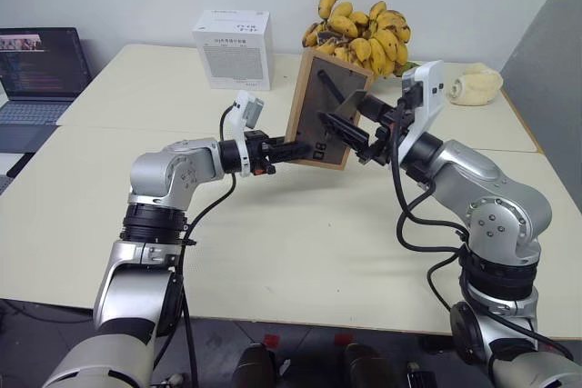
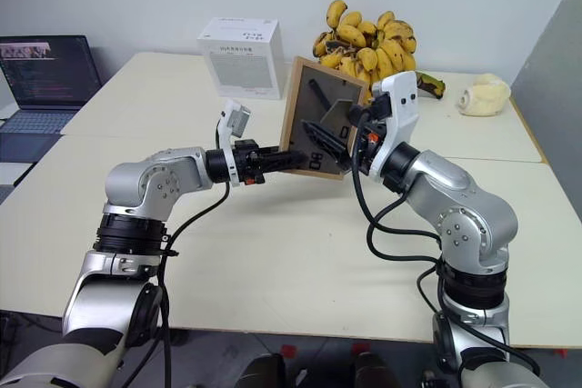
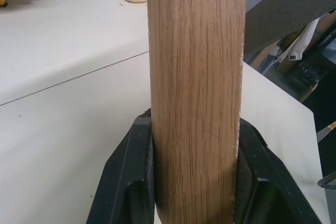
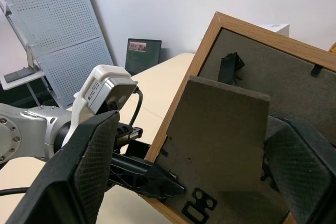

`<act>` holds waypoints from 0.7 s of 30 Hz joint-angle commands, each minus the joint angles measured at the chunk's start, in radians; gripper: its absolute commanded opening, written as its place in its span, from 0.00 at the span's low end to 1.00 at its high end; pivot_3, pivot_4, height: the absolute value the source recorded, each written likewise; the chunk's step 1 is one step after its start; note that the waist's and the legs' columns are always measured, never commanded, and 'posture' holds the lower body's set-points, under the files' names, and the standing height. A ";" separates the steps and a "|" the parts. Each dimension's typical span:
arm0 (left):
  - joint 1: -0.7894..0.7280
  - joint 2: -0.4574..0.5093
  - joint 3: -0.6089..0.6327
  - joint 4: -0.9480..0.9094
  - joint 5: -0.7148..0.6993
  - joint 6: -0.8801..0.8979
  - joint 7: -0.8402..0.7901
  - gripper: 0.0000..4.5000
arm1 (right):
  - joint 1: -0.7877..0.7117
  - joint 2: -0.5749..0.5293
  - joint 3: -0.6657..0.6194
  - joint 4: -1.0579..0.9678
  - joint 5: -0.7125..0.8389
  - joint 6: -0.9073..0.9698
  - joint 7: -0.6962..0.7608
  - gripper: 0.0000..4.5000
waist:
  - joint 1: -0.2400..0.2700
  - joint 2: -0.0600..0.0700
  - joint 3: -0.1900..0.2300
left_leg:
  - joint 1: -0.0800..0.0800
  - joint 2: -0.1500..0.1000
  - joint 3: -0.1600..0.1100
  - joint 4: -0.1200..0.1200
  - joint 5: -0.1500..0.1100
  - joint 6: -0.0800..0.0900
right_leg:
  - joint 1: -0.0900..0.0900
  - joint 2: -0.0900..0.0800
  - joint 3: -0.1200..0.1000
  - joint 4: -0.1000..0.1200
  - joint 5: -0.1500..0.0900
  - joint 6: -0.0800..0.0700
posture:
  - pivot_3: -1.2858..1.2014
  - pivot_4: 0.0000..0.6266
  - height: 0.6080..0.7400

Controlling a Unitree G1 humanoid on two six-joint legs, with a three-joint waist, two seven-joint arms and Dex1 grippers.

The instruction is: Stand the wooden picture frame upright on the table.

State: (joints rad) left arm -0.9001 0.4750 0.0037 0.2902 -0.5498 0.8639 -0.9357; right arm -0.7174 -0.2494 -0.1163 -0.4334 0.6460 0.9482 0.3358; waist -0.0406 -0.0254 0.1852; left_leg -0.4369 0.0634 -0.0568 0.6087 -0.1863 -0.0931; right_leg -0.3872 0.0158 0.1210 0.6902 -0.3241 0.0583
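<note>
The wooden picture frame is held tilted over the middle of the table, its dark grey back facing me. My left gripper is shut on the frame's lower left edge; in the left wrist view the light wood rail sits clamped between both black fingers. My right gripper is open at the back of the frame, one finger on each side of the fold-out stand, with gaps to both. The frame's front is hidden. Its lower edge does not touch the table.
A white box and a bunch of bananas stand behind the frame. A pale rolled object lies at the back right. An open laptop is at the far left. A seam crosses the tabletop.
</note>
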 commanded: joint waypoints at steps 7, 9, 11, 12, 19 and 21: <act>-0.040 -0.005 0.017 -0.040 -0.009 -0.017 -0.014 0.29 | -0.008 -0.041 0.046 -0.011 -0.034 -0.063 0.007 0.97 | -0.001 0.000 0.000 | 0.000 0.000 0.000 0.000 0.000 0.000 | 0.000 0.000 0.000 0.001 0.000 0.000 | 0.52 0.24 1.00; -0.038 -0.005 0.018 -0.036 -0.008 -0.013 -0.010 0.29 | -0.005 -0.081 0.065 -0.006 -0.059 -0.071 0.026 0.97 | -0.001 0.000 0.000 | 0.000 0.000 0.000 0.001 0.000 0.000 | 0.000 0.000 0.000 0.001 0.000 0.000 | 0.52 0.24 1.00; -0.033 -0.004 0.017 -0.038 -0.006 -0.012 -0.007 0.29 | 0.002 -0.118 0.068 0.002 -0.075 -0.078 0.042 0.97 | 0.000 0.000 0.000 | 0.000 0.000 0.000 0.001 0.000 0.000 | 0.000 0.000 0.000 0.001 0.000 0.000 | 0.52 0.24 1.00; -0.030 -0.004 0.016 -0.042 -0.007 -0.011 -0.008 0.29 | 0.004 -0.129 0.061 0.009 -0.073 -0.077 0.046 0.97 | 0.000 0.000 0.000 | 0.000 0.000 0.000 0.001 0.000 0.000 | 0.000 0.000 0.000 0.001 0.000 0.000 | 0.52 0.24 1.00; -0.027 -0.008 0.025 -0.057 -0.022 0.019 0.002 0.29 | 0.049 -0.280 0.153 0.032 -0.201 -0.157 0.128 0.97 | 0.001 0.000 0.000 | 0.000 0.000 0.000 0.001 0.000 0.000 | 0.000 0.000 0.000 0.001 0.000 0.000 | 0.52 0.24 1.00; -0.020 0.000 0.030 -0.069 -0.033 0.056 0.010 0.29 | 0.103 -0.359 0.193 0.041 -0.291 -0.269 0.178 0.97 | 0.001 0.000 0.000 | 0.000 0.000 0.000 0.001 0.000 0.000 | 0.000 0.000 0.000 0.001 0.000 0.000 | 0.52 0.24 1.00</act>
State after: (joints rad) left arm -0.9066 0.4650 0.0042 0.2814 -0.5495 0.8914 -0.9278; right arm -0.6569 -0.5372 0.0462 -0.3836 0.4543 0.8128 0.4549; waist -0.0394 -0.0255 0.1851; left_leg -0.4369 0.0631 -0.0567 0.6097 -0.1863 -0.0931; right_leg -0.3874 0.0159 0.1213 0.6913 -0.3242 0.0584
